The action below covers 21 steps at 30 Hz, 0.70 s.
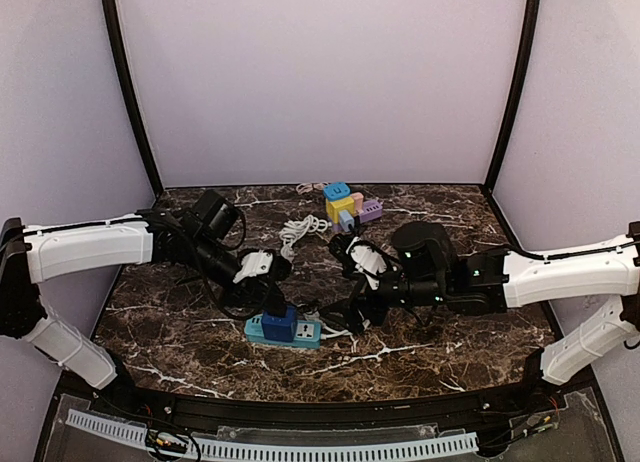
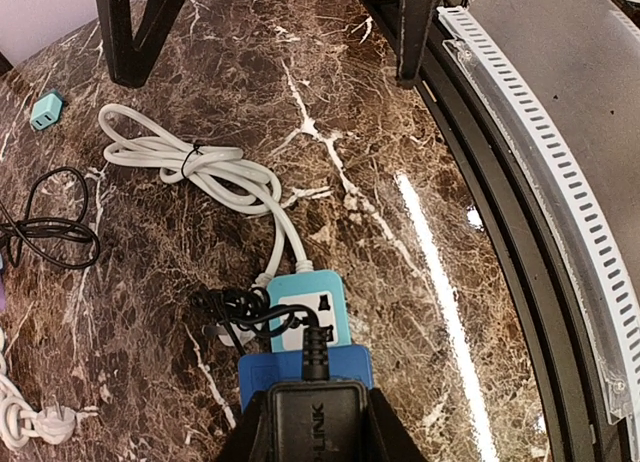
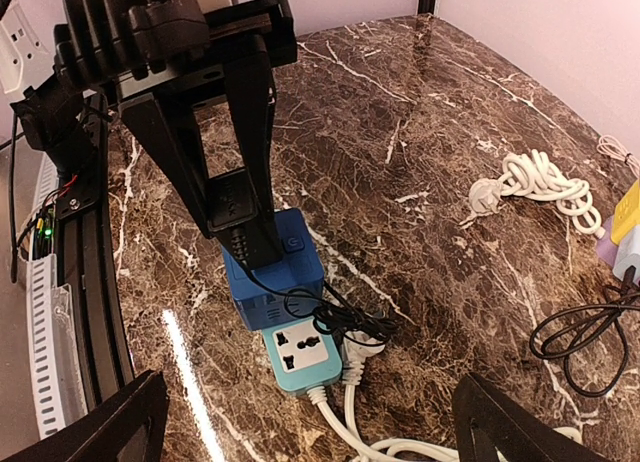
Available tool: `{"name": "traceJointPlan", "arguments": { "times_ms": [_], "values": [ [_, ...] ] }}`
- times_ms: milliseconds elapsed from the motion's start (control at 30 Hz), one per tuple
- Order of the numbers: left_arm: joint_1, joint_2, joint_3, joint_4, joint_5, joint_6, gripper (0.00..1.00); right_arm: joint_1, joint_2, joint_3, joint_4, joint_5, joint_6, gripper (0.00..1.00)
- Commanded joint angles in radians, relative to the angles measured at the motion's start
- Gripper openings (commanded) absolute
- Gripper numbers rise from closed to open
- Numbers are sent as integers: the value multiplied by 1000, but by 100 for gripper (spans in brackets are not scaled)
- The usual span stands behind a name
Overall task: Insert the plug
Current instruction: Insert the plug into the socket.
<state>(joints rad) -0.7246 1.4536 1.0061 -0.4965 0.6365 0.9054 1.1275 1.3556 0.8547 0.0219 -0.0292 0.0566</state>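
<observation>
– While the left pincer (image 3: 240,220) is clamped on the plug (image 2: 315,410), why does it carry it upright?

– So that the prongs, as I judge it, point straight down at the block (image 3: 272,282) directly beneath its tips. That block sits on the strip (image 3: 305,357), whose free socket lies just ahead of the pincer.

– Is the plug in?

– I cannot tell. From the right wrist its underside seems to meet the block's top, but the prongs are hidden, so it may be seated or only resting there.

– And the right pincer (image 3: 310,377)?

– Its jaws are wide apart and it holds nothing. The strip's near end lies between them and a little ahead. My guess is that it waits there to steady the strip if the push drags it.

– What does one view give that the others lack?

– The right wrist shows the left fingers (image 3: 252,132) from the side, pinching the plug's flanks, and the cord (image 3: 330,317) looping down over the strip. The left wrist looks down past the plug. It shows the plug lined up over the block and the cable (image 2: 190,162) running away ahead of that pincer. The top view shows both arms meeting over the strip, but the plug is hidden under the left pincer there.
</observation>
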Motion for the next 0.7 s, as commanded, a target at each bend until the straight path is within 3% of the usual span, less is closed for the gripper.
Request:
{"name": "traceJointPlan", "arguments": {
  "times_ms": [0,300,667],
  "values": [
    [-7,95,-79,-201,-166,-18,1,-7,9,34,18,5,-16,99],
    [-6,187,-29,-328,-108,-59,1,-8,34,46,26,-14,-30,99],
    [-7,112,-235,-59,-208,-123,1,-9,51,45,42,-24,-50,99]
  ]
}}
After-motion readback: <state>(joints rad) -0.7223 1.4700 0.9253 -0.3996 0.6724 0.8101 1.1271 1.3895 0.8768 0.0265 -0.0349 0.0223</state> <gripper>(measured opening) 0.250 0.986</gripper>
